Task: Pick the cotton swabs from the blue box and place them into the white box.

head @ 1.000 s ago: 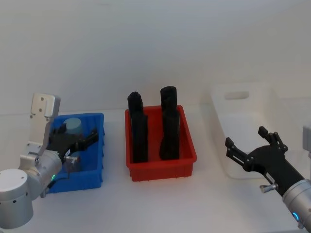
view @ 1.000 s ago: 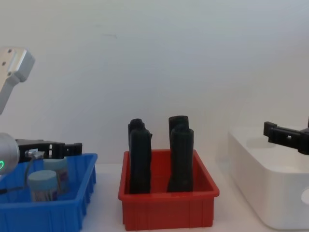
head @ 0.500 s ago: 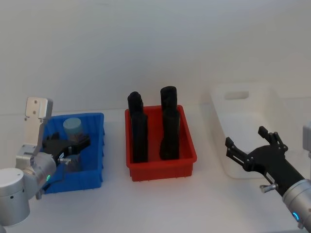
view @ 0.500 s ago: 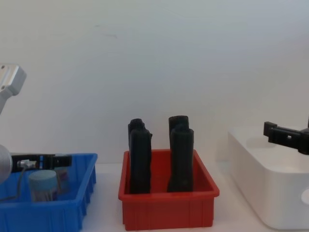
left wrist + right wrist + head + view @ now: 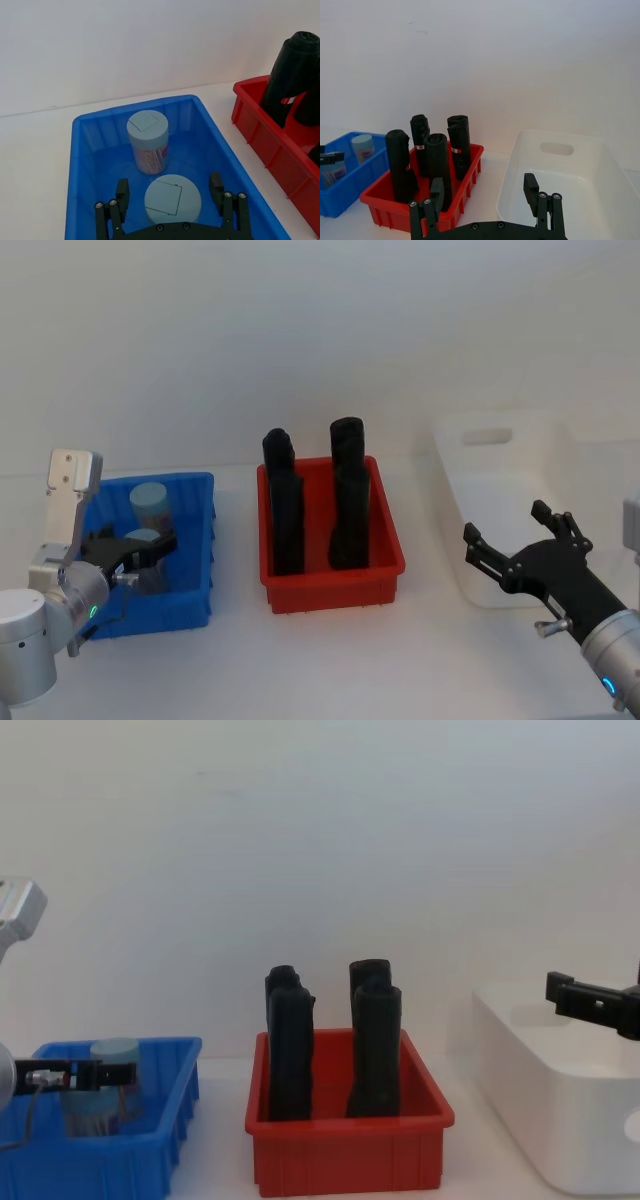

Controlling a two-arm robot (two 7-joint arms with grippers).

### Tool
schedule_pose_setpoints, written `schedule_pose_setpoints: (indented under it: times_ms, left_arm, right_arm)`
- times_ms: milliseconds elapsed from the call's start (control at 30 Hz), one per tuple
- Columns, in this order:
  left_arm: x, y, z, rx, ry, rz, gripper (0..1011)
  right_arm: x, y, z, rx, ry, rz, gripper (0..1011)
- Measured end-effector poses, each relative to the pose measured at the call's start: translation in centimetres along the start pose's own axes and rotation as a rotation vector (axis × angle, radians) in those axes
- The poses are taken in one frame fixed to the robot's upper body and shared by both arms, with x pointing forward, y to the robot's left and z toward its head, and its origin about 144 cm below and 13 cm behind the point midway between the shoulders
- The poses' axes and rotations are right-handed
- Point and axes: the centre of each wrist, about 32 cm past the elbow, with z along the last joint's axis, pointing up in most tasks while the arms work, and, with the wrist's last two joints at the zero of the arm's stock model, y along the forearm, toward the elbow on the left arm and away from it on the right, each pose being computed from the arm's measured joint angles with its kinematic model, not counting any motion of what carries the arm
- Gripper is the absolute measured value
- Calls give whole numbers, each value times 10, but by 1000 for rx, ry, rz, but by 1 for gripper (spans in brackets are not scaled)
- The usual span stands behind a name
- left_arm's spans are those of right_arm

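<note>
2 cotton swabs [image 5: 148, 144] upright, lids up, L hand [image 5: 169, 186] astride 1

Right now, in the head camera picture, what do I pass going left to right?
blue box → red bin → white box. The left gripper sits open inside the blue box, around one tub of cotton swabs, and the open right gripper overlaps the white box, so neither gets its own place.

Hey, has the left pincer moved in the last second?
Yes. In the chest view, the left pincer has sunk from just above the rim of the shallow bright blue plastic box to below it, inside the box, and drawn leftward.
</note>
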Motion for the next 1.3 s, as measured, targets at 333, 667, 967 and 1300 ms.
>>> schedule_pose_setpoints:
  times_ms: [333, 667, 967, 1300]
  left_arm:
    - [4, -4, -2, 23, 11, -2, 887]
    - [6, -6, -4, 25, 18, -15, 653]
    - [5, -3, 2, -8, -4, -33, 653]
    - [2, 12, 27, -80, -71, -86, 653]
  right_arm:
    - [0, 0, 0, 0, 0, 0, 1002]
    - [0, 0, 0, 0, 0, 0, 1002]
    - [0, 0, 0, 0, 0, 0, 1002]
    - [0, 0, 0, 0, 0, 0, 1001]
